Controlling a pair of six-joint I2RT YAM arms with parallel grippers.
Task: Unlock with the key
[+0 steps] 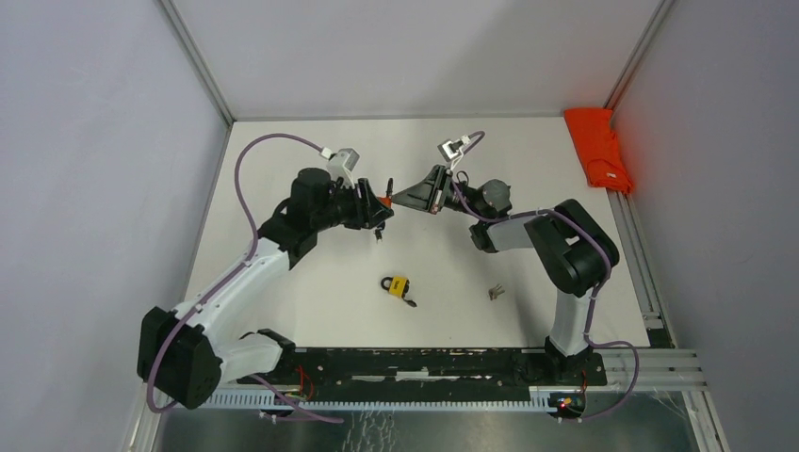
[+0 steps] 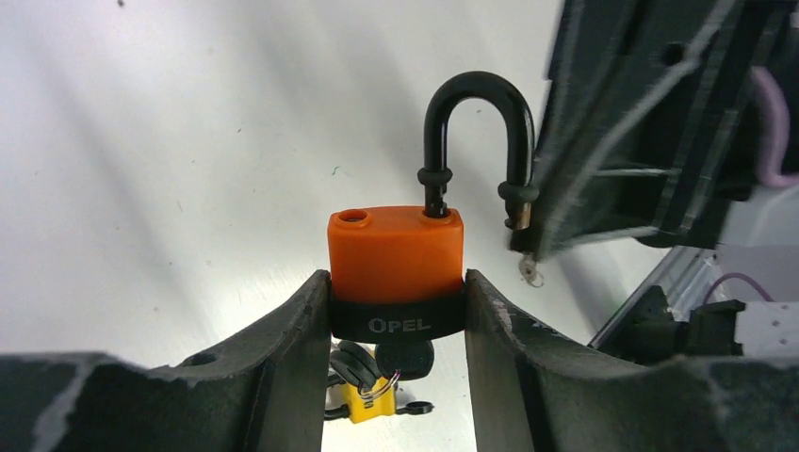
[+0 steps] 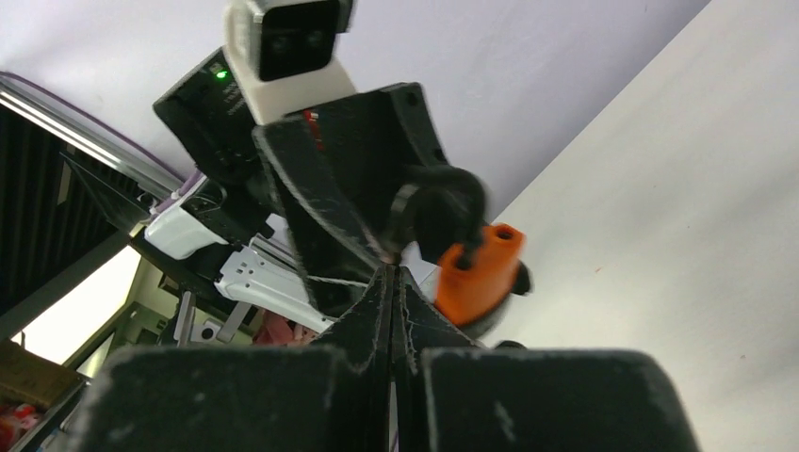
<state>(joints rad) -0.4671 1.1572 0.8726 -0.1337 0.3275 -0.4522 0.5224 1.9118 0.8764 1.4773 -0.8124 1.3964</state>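
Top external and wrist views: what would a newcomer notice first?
The orange padlock, held up in the left gripper, with its black shackle standing open. The shut right gripper meets it tip-first at the shackle's free end. Nearer the bases a yellow padlock lies on the table, and a red cloth sits at the far right corner.

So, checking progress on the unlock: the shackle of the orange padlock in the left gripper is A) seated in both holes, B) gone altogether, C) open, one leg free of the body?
C: in the left wrist view the shackle has its free leg beside the orange padlock, one hole empty.
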